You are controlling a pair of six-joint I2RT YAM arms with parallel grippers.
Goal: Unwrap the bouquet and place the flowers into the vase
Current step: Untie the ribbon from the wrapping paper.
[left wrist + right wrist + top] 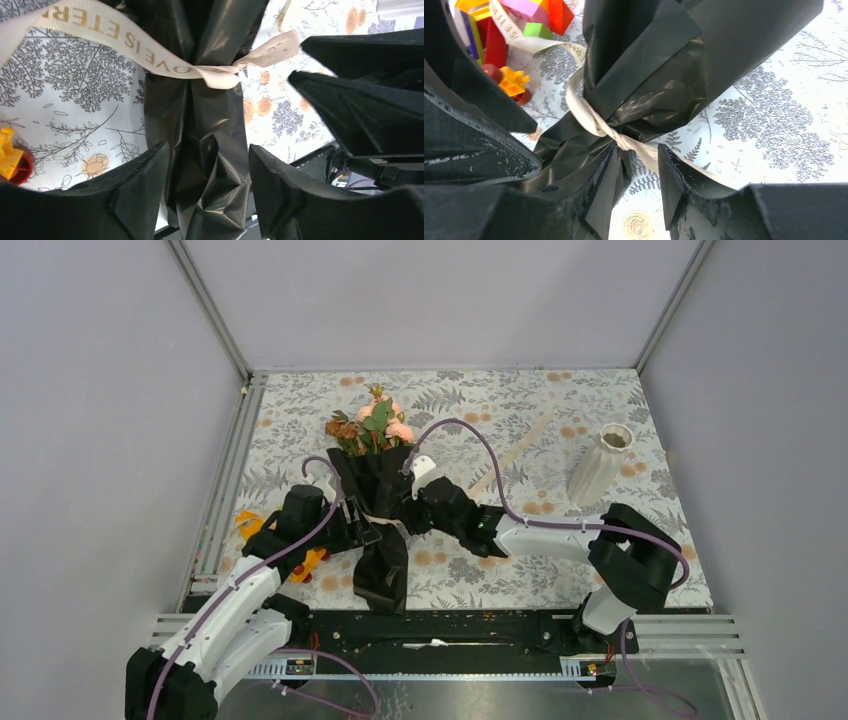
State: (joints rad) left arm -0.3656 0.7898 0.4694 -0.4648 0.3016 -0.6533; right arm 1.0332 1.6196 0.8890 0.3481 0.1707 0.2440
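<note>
The bouquet [372, 490] lies mid-table, its cone of black wrapping [210, 125] [664, 65] pinched at the waist by a cream ribbon [150, 55] [594, 120]. The flowers [375, 425], peach roses with green leaves, stick out of its far end. My left gripper [362, 530] [207, 147] is open and straddles the crumpled paper below the knot. From the other side my right gripper [415, 502] [638, 150] is open at the knot, with a ribbon tail running across its gap and behind one finger. The white ribbed vase [600, 465] stands upright at the far right.
A colourful toy-block car [270, 540] [514, 30] [10, 160] sits just left of the left gripper. A pale thin stick [520, 450] lies between the bouquet and the vase. Grey walls close in the floral tablecloth [480, 400] on three sides.
</note>
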